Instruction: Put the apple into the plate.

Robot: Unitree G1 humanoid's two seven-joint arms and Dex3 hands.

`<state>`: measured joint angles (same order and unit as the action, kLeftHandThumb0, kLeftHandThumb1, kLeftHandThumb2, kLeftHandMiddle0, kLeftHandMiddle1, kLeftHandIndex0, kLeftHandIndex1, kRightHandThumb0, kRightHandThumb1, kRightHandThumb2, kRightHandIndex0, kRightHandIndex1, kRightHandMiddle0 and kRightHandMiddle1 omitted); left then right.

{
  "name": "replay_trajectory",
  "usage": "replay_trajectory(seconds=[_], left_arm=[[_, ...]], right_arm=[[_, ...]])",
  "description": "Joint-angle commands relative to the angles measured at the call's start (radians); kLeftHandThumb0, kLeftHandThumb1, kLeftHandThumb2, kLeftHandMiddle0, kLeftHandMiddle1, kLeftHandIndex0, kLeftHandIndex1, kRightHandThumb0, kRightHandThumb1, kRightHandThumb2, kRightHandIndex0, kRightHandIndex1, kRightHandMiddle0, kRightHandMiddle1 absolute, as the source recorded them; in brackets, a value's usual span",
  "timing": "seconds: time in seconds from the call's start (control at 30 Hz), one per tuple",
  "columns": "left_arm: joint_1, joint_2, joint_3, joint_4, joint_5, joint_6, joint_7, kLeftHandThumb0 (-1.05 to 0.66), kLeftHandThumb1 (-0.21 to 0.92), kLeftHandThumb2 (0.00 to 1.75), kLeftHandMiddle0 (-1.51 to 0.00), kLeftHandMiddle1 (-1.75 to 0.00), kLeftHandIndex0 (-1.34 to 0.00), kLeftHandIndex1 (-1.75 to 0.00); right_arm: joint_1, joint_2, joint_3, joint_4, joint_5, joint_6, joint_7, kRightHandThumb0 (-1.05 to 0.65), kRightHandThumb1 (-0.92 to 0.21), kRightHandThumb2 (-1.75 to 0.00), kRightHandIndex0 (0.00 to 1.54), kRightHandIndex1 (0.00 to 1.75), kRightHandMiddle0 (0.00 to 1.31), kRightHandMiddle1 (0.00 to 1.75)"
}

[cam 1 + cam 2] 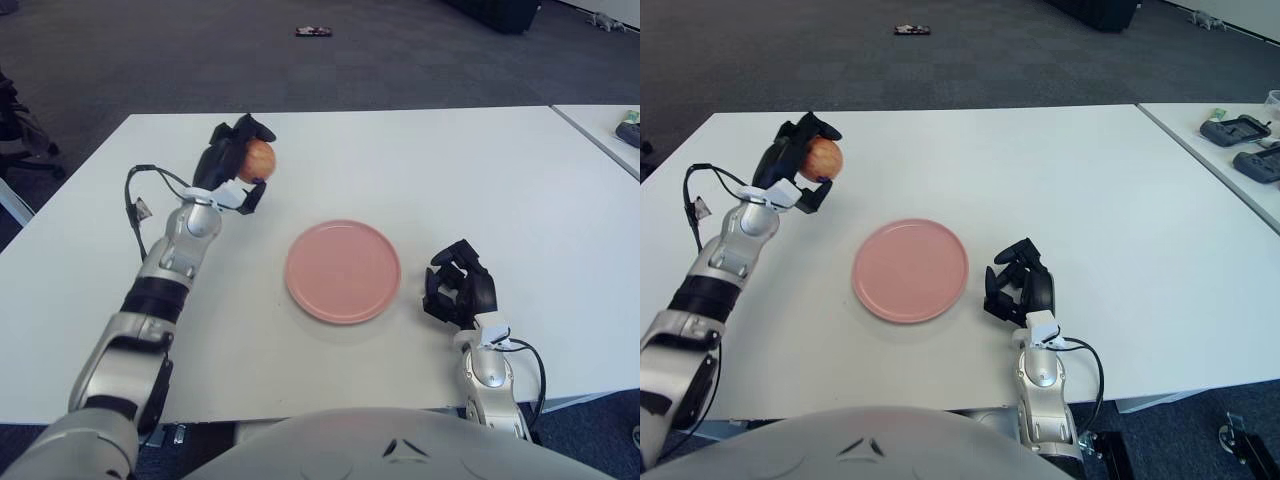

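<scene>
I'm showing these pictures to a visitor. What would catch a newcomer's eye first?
The reddish apple, gripped in the left hand at the far left of the white table. Then the empty pink plate at the table's centre, with the right hand curled just right of it.

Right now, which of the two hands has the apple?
The left hand, raised at the table's far left, fingers closed around the apple. The right hand shows right of the pink plate, curled, holding nothing.
</scene>
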<state>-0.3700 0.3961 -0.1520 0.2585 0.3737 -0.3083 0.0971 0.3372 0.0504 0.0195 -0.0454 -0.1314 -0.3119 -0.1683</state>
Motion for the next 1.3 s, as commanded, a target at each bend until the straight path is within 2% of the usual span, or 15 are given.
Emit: replay_trajectory(seconds=[0.0,0.13,0.33,0.5,0.67,0.93,1.07,1.27], left_arm=[[0.011,-0.013,-0.017,-0.066,0.017,0.007,-0.03,0.0,-0.03,1.67,-0.91,-1.63,-0.64,-1.75],[0.024,-0.038,-0.067,-0.115,0.059,-0.022,-0.049,0.0,-0.05,1.69,-0.92,-1.62,-0.66,-1.75],[0.028,-0.028,-0.107,-0.151,0.053,-0.106,-0.116,0.0,-0.06,1.7,-0.93,-1.62,-0.66,-1.75],[0.049,-0.036,-0.152,-0.23,0.054,-0.115,-0.199,0.0,-0.05,1.7,-0.93,-1.63,-0.66,-1.75],[0.084,-0.071,-0.225,-0.276,0.063,-0.12,-0.254,0.0,-0.05,1.7,-0.93,-1.62,-0.66,-1.75],[0.096,-0.055,-0.268,-0.256,0.014,-0.17,-0.368,0.0,-0.04,1.68,-0.93,-1.61,-0.65,-1.75],[0.079,-0.045,-0.3,-0.239,0.042,-0.198,-0.418,0.0,-0.03,1.66,-0.92,-1.6,-0.64,-1.75],[0.042,-0.043,-0.37,-0.167,0.098,-0.285,-0.461,0.0,-0.04,1.66,-0.93,-1.58,-0.65,-1.75]], right_arm=[[-0.011,0.0,-0.004,0.004,0.001,-0.003,0.0,-0.42,-0.51,-1.08,0.8,1.67,0.46,1.75],[-0.01,0.001,-0.002,0.001,-0.003,-0.002,-0.003,-0.42,-0.51,-1.09,0.8,1.67,0.46,1.75],[-0.006,0.004,0.0,-0.003,-0.007,0.001,-0.007,-0.42,-0.51,-1.09,0.79,1.67,0.46,1.75],[-0.002,0.006,0.001,-0.003,-0.002,-0.005,-0.006,-0.42,-0.51,-1.08,0.79,1.68,0.46,1.75],[-0.001,0.004,0.001,0.001,0.002,-0.014,-0.001,-0.42,-0.52,-1.06,0.78,1.7,0.45,1.75],[0.005,0.003,0.003,0.004,0.005,-0.028,0.001,-0.42,-0.53,-1.06,0.76,1.71,0.44,1.75],[0.007,0.003,0.002,0.005,0.01,-0.034,0.005,-0.41,-0.53,-1.05,0.76,1.71,0.44,1.75],[0.012,0.005,0.002,-0.001,0.011,-0.029,0.004,-0.41,-0.53,-1.05,0.75,1.69,0.44,1.75]])
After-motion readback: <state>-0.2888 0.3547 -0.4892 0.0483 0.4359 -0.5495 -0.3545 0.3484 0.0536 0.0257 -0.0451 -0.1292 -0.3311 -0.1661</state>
